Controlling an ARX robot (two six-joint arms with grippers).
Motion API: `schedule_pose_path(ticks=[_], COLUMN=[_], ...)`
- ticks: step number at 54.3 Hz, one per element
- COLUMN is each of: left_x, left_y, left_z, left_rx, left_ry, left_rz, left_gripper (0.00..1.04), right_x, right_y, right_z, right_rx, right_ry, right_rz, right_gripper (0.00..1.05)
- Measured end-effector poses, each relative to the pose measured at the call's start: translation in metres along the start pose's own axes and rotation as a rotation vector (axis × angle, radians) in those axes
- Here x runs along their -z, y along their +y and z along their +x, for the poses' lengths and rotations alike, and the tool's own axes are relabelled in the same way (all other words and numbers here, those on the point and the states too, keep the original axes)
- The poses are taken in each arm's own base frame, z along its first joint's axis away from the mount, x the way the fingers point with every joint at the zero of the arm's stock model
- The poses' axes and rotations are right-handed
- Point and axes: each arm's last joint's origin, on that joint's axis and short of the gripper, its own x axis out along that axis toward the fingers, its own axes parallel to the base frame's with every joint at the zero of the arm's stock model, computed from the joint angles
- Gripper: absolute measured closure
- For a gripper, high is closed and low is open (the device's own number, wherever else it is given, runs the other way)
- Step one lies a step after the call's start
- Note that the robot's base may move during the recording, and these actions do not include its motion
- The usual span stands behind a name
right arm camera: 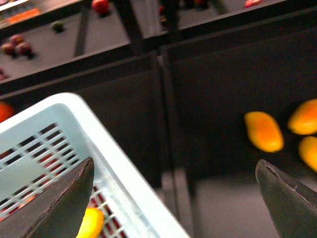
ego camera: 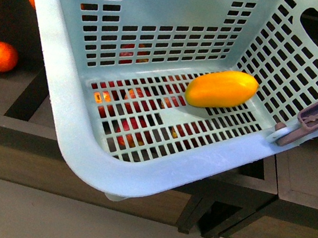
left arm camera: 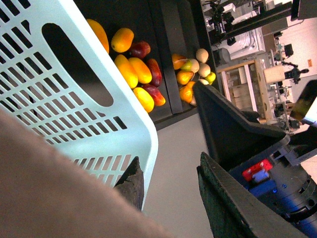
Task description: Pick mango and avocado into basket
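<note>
Your mango (ego camera: 222,89) lies on the floor of the basket (ego camera: 138,179), near a side wall and well below the rim. The right end effector (right arm camera: 173,201) gapes empty above the rim. The left end effector (left arm camera: 168,166), likewise open, sits just beside the outer wall.

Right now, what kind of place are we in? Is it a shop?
Probably a pretend fruit shop inside a lab: there's a light blue shopping basket, dark shelves heaped with mangoes, and workbenches with equipment behind.
</note>
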Motion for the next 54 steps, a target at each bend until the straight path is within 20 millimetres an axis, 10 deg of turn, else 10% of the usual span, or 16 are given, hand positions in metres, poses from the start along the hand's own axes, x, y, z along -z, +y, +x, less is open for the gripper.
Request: schedule_pose_path(ticks=[14, 28, 54], left_x=[0.001, 0.000, 0.001], left_y=[-0.001, -0.001, -0.001], left_z=[0.001, 0.000, 0.000], left_rx=[0.008, 0.003, 0.007], left_ry=[0.008, 0.003, 0.006], left_rz=[0.004, 0.001, 0.000], left_gripper=[0.74, 0.74, 0.74], right_x=[0.027, 0.067, 0.094], right_y=[-0.009, -0.011, -0.014], right_z=[-0.033, -0.074, -0.109], right_rx=[-0.161, -0.133, -0.154], right_ry=[-0.252, -0.252, -0.248], right_rz=[-0.208, -0.248, -0.255], right_gripper=[0.44, 1.02, 1.03])
